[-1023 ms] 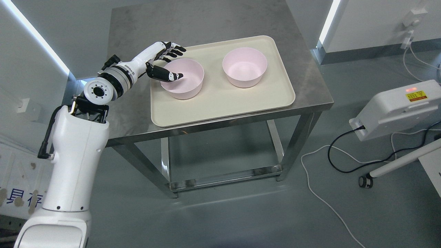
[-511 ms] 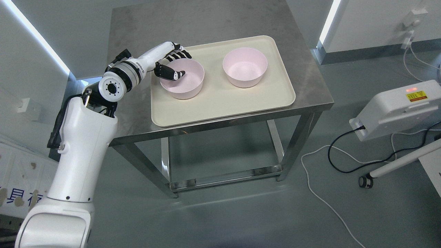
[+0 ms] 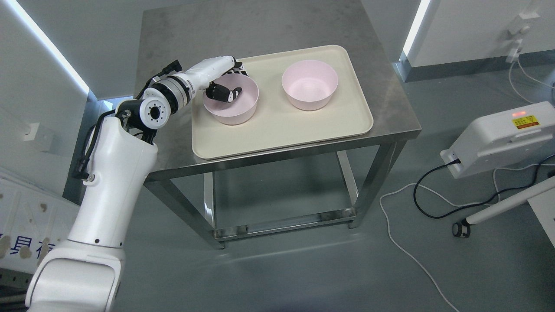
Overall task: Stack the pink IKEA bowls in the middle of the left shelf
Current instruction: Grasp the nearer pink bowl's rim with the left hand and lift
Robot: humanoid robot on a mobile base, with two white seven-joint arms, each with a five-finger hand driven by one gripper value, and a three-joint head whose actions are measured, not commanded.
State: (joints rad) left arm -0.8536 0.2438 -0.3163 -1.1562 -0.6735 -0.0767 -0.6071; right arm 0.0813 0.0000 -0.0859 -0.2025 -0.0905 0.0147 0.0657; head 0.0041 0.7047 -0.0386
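Observation:
Two pink bowls stand upright and apart on a cream tray (image 3: 277, 130) on a steel table (image 3: 182, 34). My left hand (image 3: 230, 81) is at the back-left rim of the left pink bowl (image 3: 236, 108). Its black thumb (image 3: 224, 93) reaches down inside the bowl, and the other fingers curl over the rim on the outside, mostly hidden behind the hand. The bowl rests on the tray. The right pink bowl (image 3: 309, 84) stands untouched at the tray's back right. My right arm does not show.
The table has a low steel crossbar (image 3: 286, 221) between its legs. A white machine (image 3: 498, 138) stands on the floor to the right, with black and white cables (image 3: 403, 208) trailing beside it. Walls close in at left and back.
My left arm has swung in toward the table. The hand's fingers, spread above the rim earlier, have curled down around the left bowl's rim. The camera view shifted slightly.

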